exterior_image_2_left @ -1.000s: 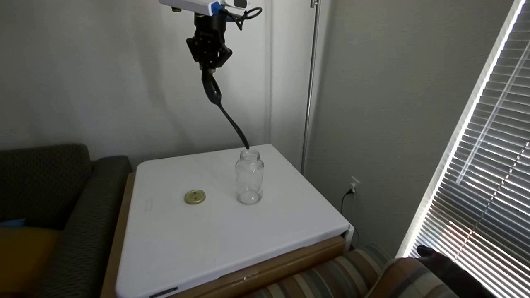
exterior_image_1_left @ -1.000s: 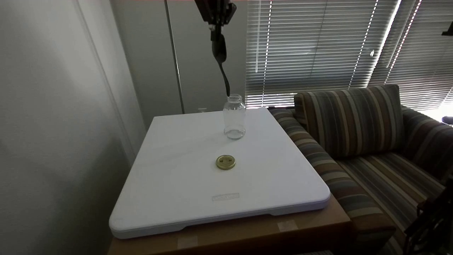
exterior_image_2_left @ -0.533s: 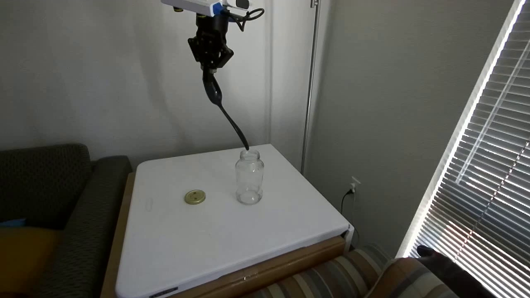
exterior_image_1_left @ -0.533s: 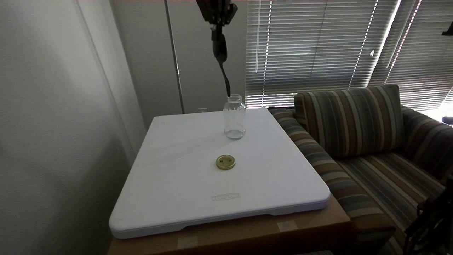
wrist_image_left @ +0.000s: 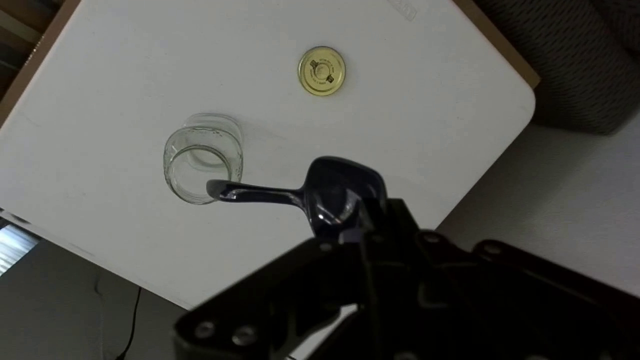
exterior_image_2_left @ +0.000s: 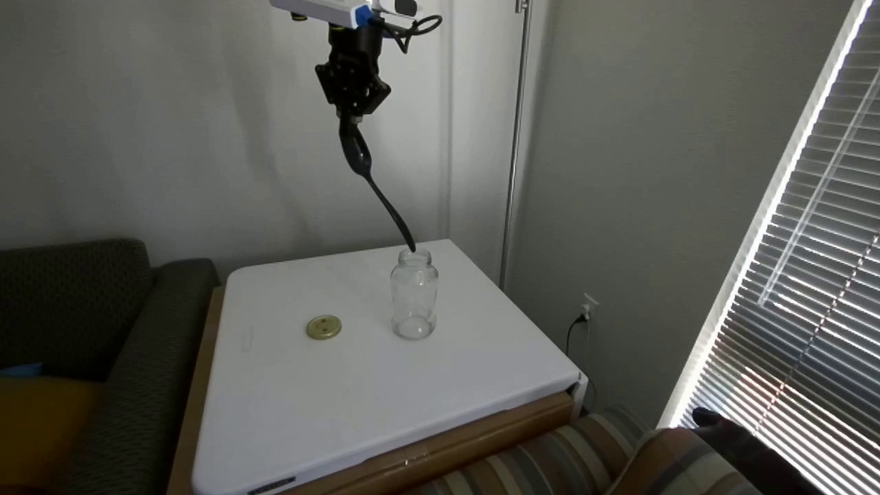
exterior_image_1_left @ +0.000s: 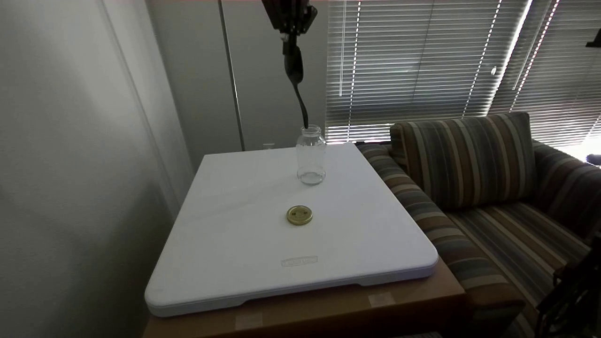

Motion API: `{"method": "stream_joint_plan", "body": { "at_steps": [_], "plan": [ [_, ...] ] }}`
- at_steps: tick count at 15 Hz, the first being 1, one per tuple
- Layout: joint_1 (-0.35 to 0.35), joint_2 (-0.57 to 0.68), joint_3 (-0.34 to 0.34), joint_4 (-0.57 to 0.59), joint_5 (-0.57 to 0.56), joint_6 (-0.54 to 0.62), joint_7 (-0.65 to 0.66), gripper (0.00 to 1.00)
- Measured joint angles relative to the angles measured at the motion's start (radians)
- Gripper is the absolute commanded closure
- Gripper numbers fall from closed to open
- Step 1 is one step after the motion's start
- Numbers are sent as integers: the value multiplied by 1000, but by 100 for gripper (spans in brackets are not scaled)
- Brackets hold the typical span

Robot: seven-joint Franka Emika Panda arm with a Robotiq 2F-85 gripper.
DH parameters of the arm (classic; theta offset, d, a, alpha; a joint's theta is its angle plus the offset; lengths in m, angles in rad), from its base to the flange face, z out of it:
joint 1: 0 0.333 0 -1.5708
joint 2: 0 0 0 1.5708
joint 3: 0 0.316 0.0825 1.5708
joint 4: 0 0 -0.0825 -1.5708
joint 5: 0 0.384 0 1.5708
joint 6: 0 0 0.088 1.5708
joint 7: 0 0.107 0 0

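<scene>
Black spoon in pincer, near jar — lid lettering, wrist view only

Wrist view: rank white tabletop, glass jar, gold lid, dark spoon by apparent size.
1. White tabletop
2. Dark spoon, glass jar: too alike to rank; the spoon's nearness makes it unsure
3. Gold lid

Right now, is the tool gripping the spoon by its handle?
No, in an exterior view the tool grips the dark spoon by its broad bowl, the thin handle slanting down toward the jar.
</scene>
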Motion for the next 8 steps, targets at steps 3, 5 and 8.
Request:
{"method": "stream_joint_plan", "body": {
  "at_steps": [3, 5, 8],
  "plan": [
    [-9, 0, 0, -7, 0, 0, 4, 98],
    [-16, 1, 0, -16, 0, 0, 7, 98],
    [-31, 3, 0, -42, 12, 1, 16, 98]
  ]
}}
